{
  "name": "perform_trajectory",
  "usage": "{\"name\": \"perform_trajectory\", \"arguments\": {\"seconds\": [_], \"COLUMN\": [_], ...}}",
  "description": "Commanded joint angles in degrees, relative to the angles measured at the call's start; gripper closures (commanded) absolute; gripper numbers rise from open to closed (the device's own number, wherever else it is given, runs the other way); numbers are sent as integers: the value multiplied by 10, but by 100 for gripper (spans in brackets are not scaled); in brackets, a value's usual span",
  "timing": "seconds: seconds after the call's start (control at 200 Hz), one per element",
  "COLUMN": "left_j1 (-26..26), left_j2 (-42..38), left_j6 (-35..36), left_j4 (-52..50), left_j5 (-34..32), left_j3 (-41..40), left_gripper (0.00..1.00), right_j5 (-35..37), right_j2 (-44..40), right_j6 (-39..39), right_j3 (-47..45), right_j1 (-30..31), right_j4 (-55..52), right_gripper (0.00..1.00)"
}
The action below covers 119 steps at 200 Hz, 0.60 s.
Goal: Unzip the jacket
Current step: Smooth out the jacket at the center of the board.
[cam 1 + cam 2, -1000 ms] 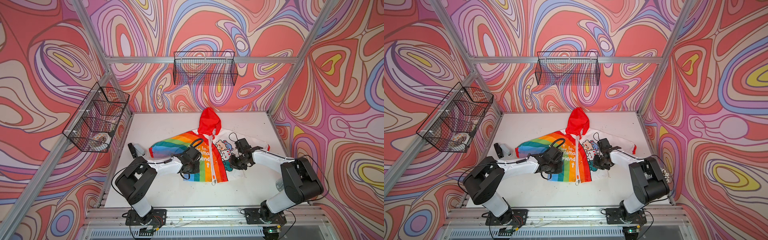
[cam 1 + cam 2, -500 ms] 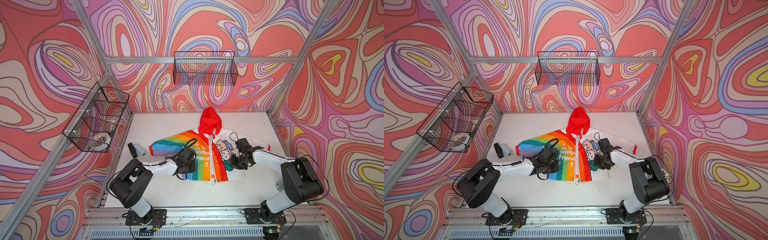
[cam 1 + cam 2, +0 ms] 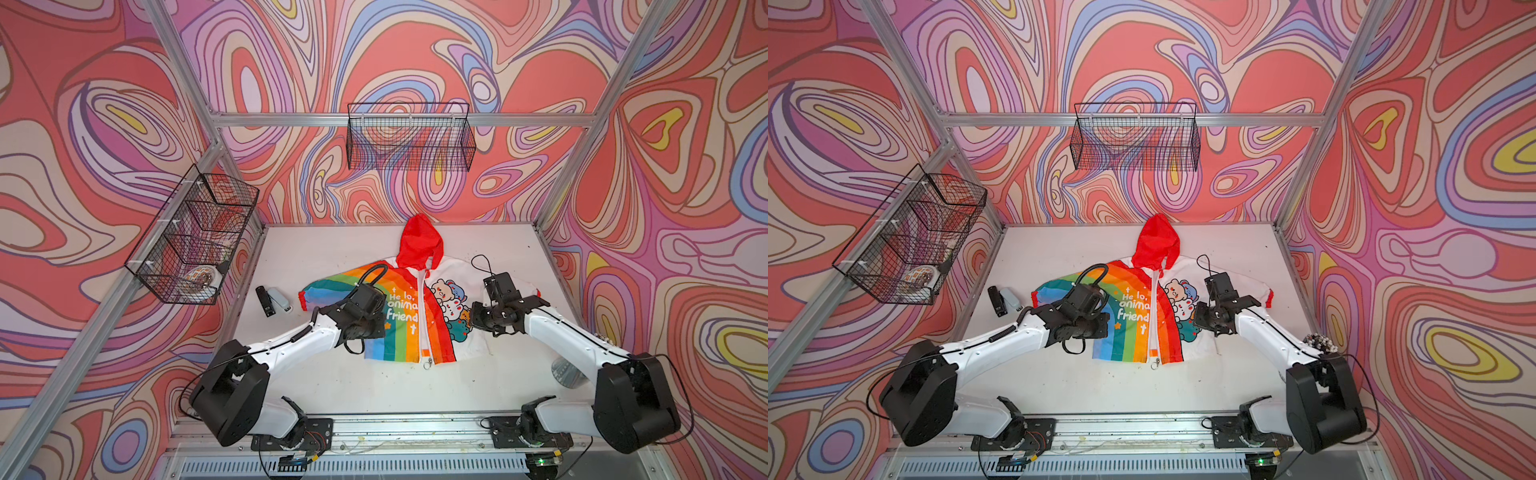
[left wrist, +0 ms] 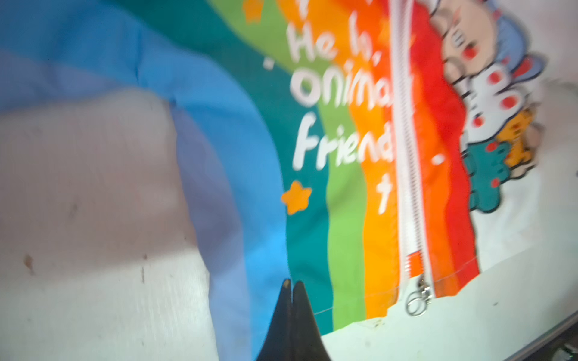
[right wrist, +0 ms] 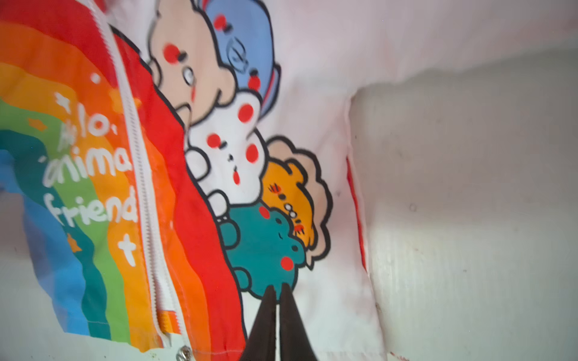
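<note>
Our left claw (image 4: 291, 285) and right claw (image 5: 276, 289) sit pinched closed, empty, over the jacket (image 3: 399, 340). The zipper ring (image 4: 422, 293) lies at the jacket's bottom hem, so the zip looks fully down; we lift clear without snagging.

The jacket (image 3: 419, 316) lies flat mid-tabletop (image 3: 332, 386), hood toward the back edge. The left gripper (image 3: 376, 330) hangs over its rainbow half, the right gripper (image 3: 474, 319) over its white half. A grey item (image 3: 279, 300) lies near the left edge.
</note>
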Motion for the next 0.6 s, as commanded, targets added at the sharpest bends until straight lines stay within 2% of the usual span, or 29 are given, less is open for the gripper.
{"name": "perform_trajectory", "arguments": {"seconds": [0.0, 0.08, 0.215, 0.356, 0.591], "left_j1": [45, 73, 92, 98, 99], "left_j2": [18, 50, 132, 225, 328], "left_j6": [53, 70, 97, 105, 101], "left_j4": [-7, 18, 26, 22, 26], "left_j5": [3, 15, 31, 56, 84], "left_j3": [54, 93, 192, 288, 380], "left_gripper": [100, 100, 100, 100, 98], "right_j5": [26, 19, -11, -41, -69], "right_j2": [33, 84, 174, 267, 372], "right_j6": [-13, -17, -17, -33, -56], "right_j3": [44, 92, 182, 262, 346], "right_j1": [-4, -7, -16, -26, -47], "right_j4": [38, 48, 61, 48, 23], "right_gripper": [92, 92, 92, 92, 92]}}
